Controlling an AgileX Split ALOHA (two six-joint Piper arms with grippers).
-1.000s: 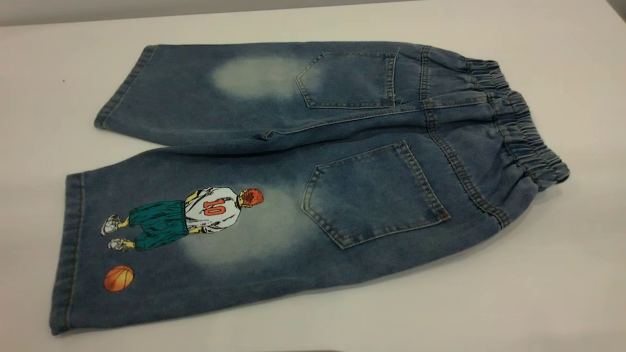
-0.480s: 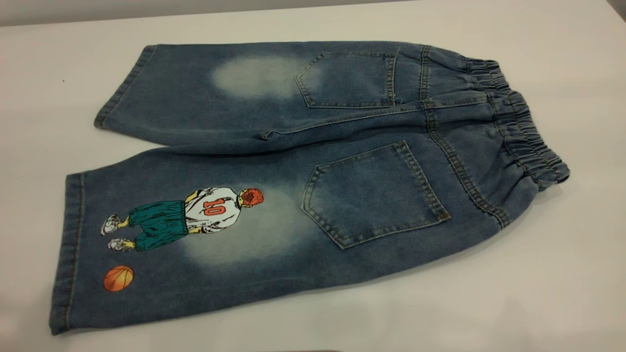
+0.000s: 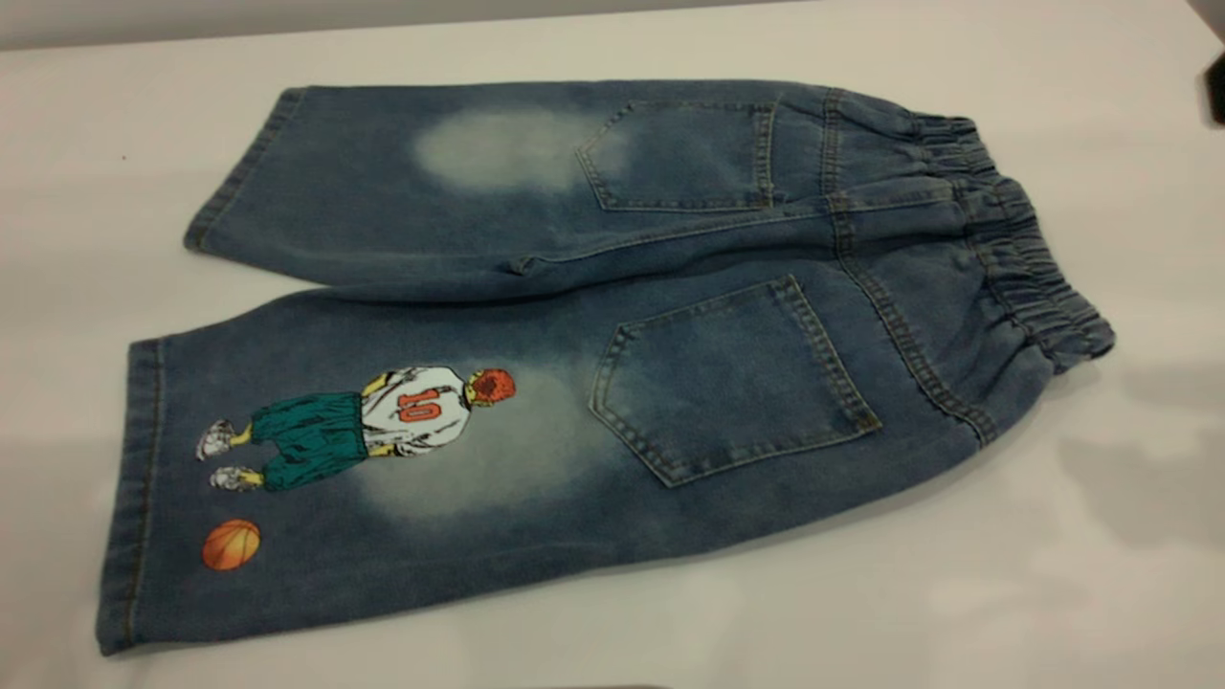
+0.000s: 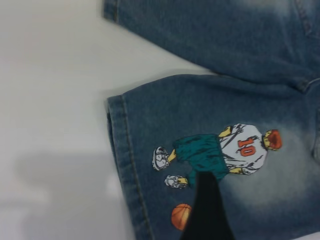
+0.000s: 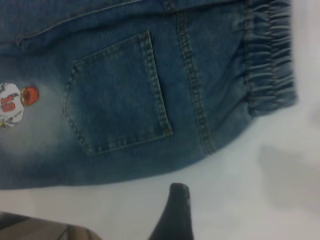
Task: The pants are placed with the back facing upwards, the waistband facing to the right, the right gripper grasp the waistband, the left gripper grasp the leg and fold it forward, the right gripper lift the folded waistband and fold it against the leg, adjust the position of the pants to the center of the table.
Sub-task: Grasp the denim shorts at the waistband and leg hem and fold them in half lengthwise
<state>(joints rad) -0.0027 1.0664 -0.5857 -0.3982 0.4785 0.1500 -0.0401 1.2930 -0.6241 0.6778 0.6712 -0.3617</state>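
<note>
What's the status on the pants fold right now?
Left gripper above the leg, no grasp. Right gripper over the table, short of the waistband. Pants flat, unfolded. Nothing blocking.

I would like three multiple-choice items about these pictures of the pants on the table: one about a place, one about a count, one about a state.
1. On which side of the exterior view does the waistband lie?
A. left
B. right
C. near edge

2. How many back pockets show on the pants?
A. one
B. two
C. four

3. How does the printed leg lie?
A. flat and unfolded on the table
B. folded over the other leg
C. lifted by a gripper

Key: 1 B, the gathered elastic band is at the right end. 2 B, one patch pocket sits on each half. 3 A, the whole player print and ball show, and nothing grips the cloth.
</note>
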